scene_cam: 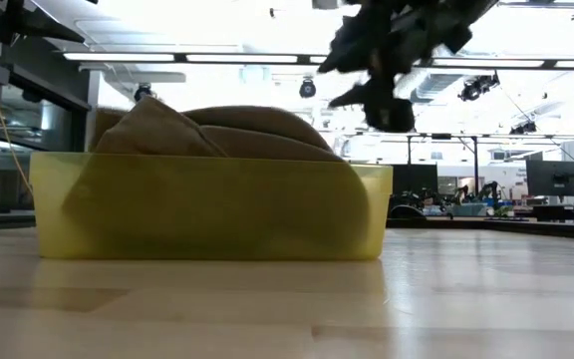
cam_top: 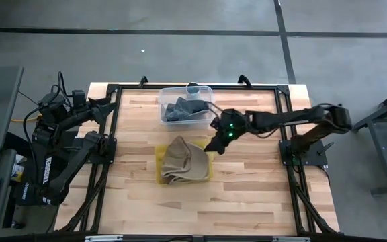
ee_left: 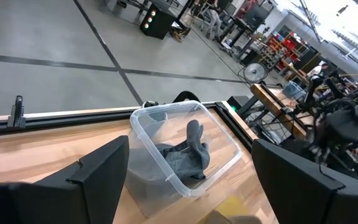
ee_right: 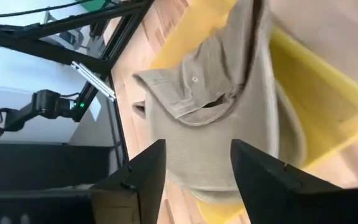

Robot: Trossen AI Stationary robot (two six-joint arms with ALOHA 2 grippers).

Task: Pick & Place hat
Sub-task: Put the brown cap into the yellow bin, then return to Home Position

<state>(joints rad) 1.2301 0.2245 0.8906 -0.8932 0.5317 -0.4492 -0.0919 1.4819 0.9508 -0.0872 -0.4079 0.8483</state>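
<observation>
The tan hat (cam_top: pixel 183 161) lies crumpled in a shallow yellow bin (cam_top: pixel 209 176) at the table's middle, and its top rises above the bin's rim (scene_cam: pixel 207 165). In the right wrist view the hat (ee_right: pixel 222 118) fills most of the yellow bin (ee_right: pixel 316 93). My right gripper (cam_top: pixel 213 148) is moving, half open and closing, above the bin's far right corner, clear of the hat, seen in the low view as the right gripper (scene_cam: pixel 377 90) over the rim. My left gripper (ee_left: pixel 191 186) waits open at the table's far left edge.
A clear plastic bin (cam_top: pixel 185 107) holding a grey cloth (ee_left: pixel 188 155) stands just beyond the yellow bin, near the far edge. A black frame (cam_top: pixel 113 87) runs around the tabletop. Bare wood lies toward the near edge.
</observation>
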